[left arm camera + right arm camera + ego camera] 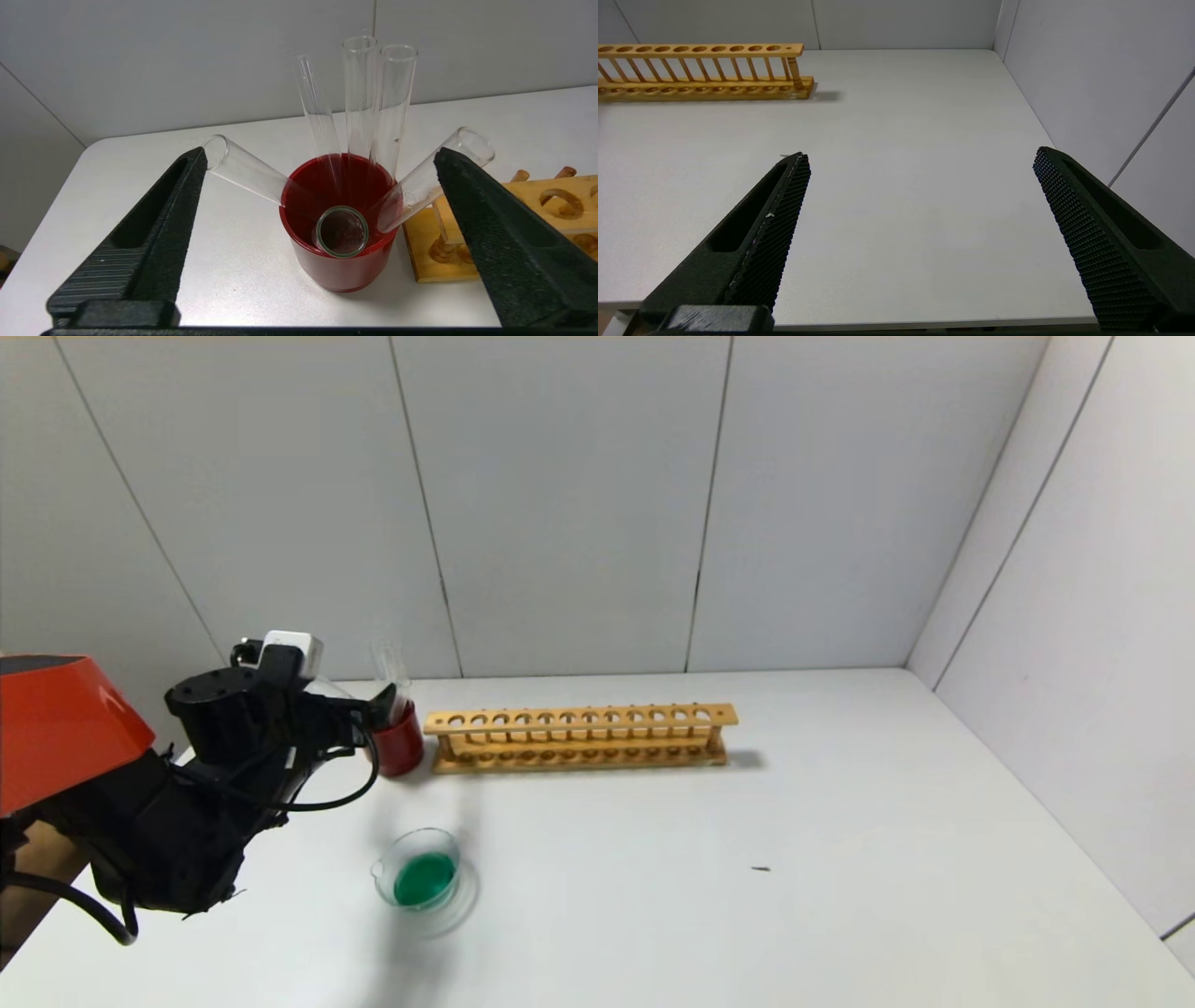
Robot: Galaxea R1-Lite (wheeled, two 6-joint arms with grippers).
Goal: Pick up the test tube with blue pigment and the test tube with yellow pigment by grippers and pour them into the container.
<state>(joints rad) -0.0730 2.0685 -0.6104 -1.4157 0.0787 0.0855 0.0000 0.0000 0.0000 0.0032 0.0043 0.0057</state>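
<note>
My left gripper (378,709) (321,151) stands open at the dark red cup (400,742) (336,270), one jaw on each side, holding nothing. Several clear test tubes (359,98) lean in the cup, and all look colourless. One tube (342,232) points its mouth at the wrist camera. No tube tinted blue or yellow shows, so the test tubes with blue and with yellow pigment are out of view. The container (426,833), a low glass dish in front of the cup, holds green liquid. My right gripper (922,154) hangs open over bare table at the right front edge.
A long wooden tube rack (579,737) (537,210) (700,70) stands empty just right of the cup, near the back wall. A small dark speck (761,869) lies on the white table. Walls close the back and the right side.
</note>
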